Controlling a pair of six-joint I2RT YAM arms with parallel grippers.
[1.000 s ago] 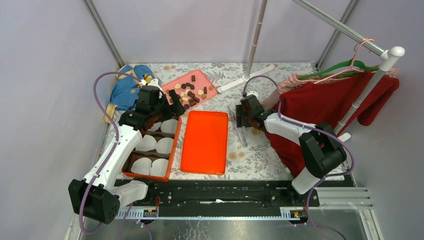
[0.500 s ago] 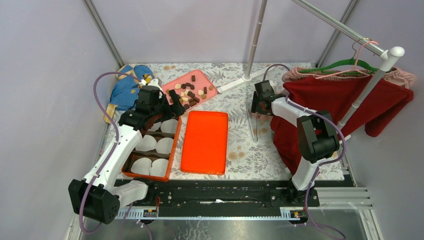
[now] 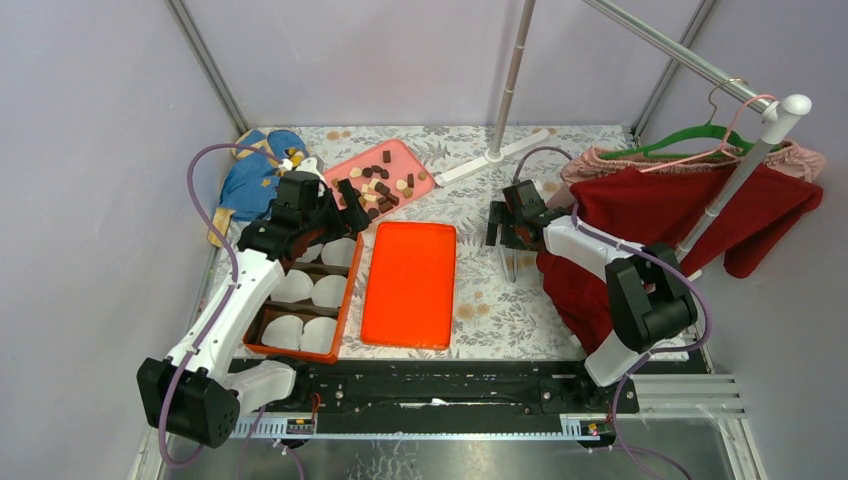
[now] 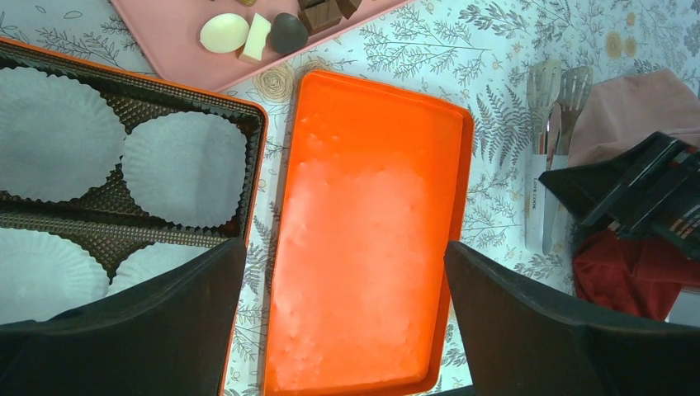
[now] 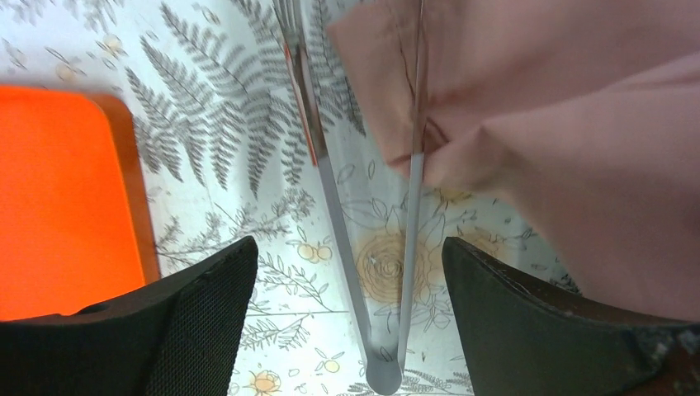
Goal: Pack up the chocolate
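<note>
chocolate (image 3: 378, 185) sits on the pink tray (image 3: 400, 152) just beyond the wide-open, empty left jaws. right jaws gape empty astride the tongs (image 5: 330, 206); closing may pinch the pink cloth (image 5: 536, 124) draped between them.

Small bite-sized chocolate pieces (image 3: 378, 186), dark brown, light brown and cream-white, lie scattered loose on the flat pink tray (image 3: 405, 155).

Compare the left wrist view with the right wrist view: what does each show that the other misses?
Only the left wrist: the chocolate pieces on the pink tray and the box with paper liners. Only the right wrist: up close, the pink cloth overlapping one arm of the tongs. Both: the orange tray, tongs, pink cloth and floral tablecloth.
</note>
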